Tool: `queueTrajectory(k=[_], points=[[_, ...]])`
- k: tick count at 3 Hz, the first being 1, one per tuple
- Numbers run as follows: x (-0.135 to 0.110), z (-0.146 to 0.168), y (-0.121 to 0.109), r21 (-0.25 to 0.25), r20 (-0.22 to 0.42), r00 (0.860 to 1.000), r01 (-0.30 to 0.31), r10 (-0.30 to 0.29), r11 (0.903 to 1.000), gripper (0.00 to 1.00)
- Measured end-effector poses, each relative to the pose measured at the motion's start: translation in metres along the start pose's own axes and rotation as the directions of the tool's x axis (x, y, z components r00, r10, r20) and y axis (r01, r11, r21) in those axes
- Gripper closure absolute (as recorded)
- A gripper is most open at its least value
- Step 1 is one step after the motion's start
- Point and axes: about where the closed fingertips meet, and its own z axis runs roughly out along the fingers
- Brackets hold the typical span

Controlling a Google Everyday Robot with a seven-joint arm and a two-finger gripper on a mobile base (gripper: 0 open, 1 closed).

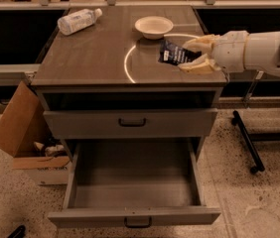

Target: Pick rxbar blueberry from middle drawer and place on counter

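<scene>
The hand (185, 57), at the right edge of the tabletop (90, 53), has two cream, tapering fingers (202, 42). Behind it runs a thick white cylindrical arm (259, 51) of ringed segments

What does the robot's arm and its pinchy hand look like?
The arm is fat, round and white, built from smooth tube-like sections. The gripper, over the right side of the counter, has two curved, cream-coloured fingers. No cables or markings show.

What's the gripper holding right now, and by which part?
The gripper holds the rxbar blueberry by the end nearest the arm, pinched between its two fingers, above the counter near the bowl-side edge.
</scene>
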Motion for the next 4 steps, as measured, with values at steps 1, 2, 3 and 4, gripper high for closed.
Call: queueTrajectory(k=[1,2,3,4], points=[[0.007,0.02,-0.015,-0.001,-0.024,0.995,-0.098,0.098,0.9952,1.0],[0.021,0.04,-0.026,-0.022,-0.061,0.981,-0.187,0.185,0.9822,1.0],[0.034,0.054,-0.034,-0.034,-0.098,0.964,-0.253,0.248,0.967,0.82],[0.046,0.066,-0.041,-0.033,-0.131,0.947,-0.298,0.292,0.9539,0.59]])
